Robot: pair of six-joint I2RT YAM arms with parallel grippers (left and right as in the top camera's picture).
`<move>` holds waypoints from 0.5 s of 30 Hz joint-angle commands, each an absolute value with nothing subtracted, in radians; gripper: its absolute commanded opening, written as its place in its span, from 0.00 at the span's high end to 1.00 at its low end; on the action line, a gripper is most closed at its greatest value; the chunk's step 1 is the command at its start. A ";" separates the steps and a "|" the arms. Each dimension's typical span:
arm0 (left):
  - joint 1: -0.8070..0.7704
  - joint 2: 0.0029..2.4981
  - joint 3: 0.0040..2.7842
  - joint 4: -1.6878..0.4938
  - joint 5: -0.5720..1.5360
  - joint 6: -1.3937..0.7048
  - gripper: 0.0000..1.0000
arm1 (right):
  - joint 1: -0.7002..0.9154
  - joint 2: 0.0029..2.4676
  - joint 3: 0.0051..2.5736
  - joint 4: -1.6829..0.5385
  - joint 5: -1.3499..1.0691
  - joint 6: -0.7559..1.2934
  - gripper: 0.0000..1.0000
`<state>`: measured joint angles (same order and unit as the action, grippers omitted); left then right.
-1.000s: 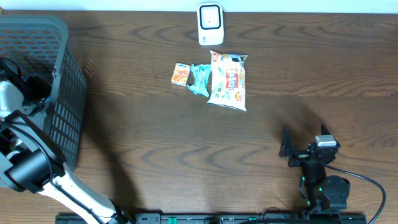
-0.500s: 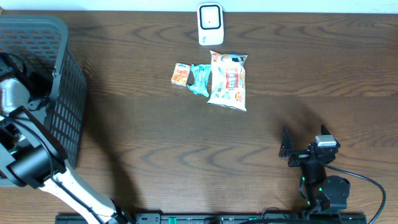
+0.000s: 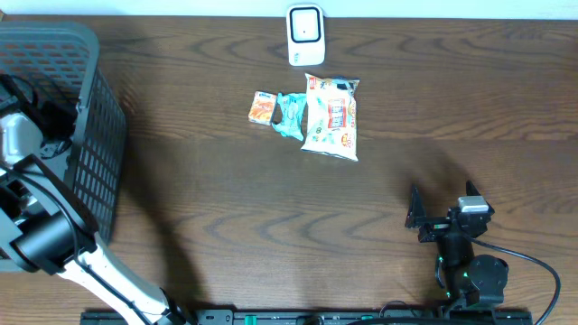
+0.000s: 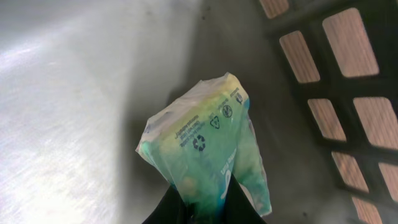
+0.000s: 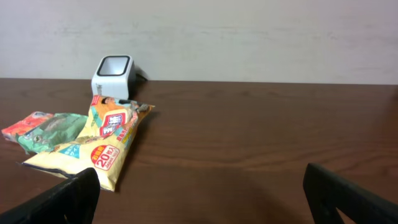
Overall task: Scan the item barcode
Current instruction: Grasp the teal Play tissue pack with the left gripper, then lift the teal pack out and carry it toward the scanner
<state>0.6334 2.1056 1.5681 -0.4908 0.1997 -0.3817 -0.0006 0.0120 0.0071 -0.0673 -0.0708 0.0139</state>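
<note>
Overhead: left arm [image 3: 41,239] reaching into basket [image 3: 86,54] at tabletop's left edge; scanner [image 3: 305,34] sitting at far edge, three packets [image 3: 330,117] lying just before it.
Left wrist: left gripper [image 4: 200,202] clamping green packet [image 4: 202,143] inside basket; barcode not showing.
Right wrist: right gripper [image 5: 208,193] idling, fingers wide apart.
Judging: pick just beginning; lift, carry, scan all remaining.

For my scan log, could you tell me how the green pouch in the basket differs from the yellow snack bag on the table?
The green pouch is pinched by the left gripper inside the basket; the yellow snack bag lies flat, ungripped, on the table. The pouch is green with recycling marks; the bag is yellow with red print. Both are soft plastic packets.
</note>
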 commanded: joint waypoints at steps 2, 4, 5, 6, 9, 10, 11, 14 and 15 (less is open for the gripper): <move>0.641 1.937 1.556 -0.496 0.175 -0.379 0.93 | 0.007 0.007 0.006 -0.072 -0.070 0.006 0.01; 0.641 1.863 1.556 -0.507 0.175 -0.380 0.93 | 0.007 0.007 0.006 -0.072 -0.070 0.006 0.01; 0.641 1.824 1.556 -0.516 0.175 -0.380 0.93 | 0.007 0.007 0.006 -0.072 -0.070 0.006 0.01; 0.641 1.779 1.556 -0.524 0.175 -0.380 0.93 | 0.007 0.007 0.006 -0.072 -0.070 0.006 0.01; 0.641 1.649 1.556 -0.569 0.184 -0.380 0.93 | 0.007 0.007 0.006 -0.072 -0.070 0.006 0.01; 0.641 1.569 1.556 -0.599 0.214 -0.380 0.92 | 0.007 0.007 0.006 -0.072 -0.070 0.006 0.01; 0.641 1.533 1.556 -0.609 0.233 -0.380 0.93 | 0.007 0.007 0.006 -0.072 -0.070 0.006 0.01; 0.638 1.425 1.556 -0.636 0.343 -0.379 0.93 | 0.007 0.007 0.006 -0.072 -0.070 0.006 0.01; 0.634 1.394 1.556 -0.640 0.407 -0.379 0.93 | 0.007 0.007 0.006 -0.072 -0.070 0.006 0.01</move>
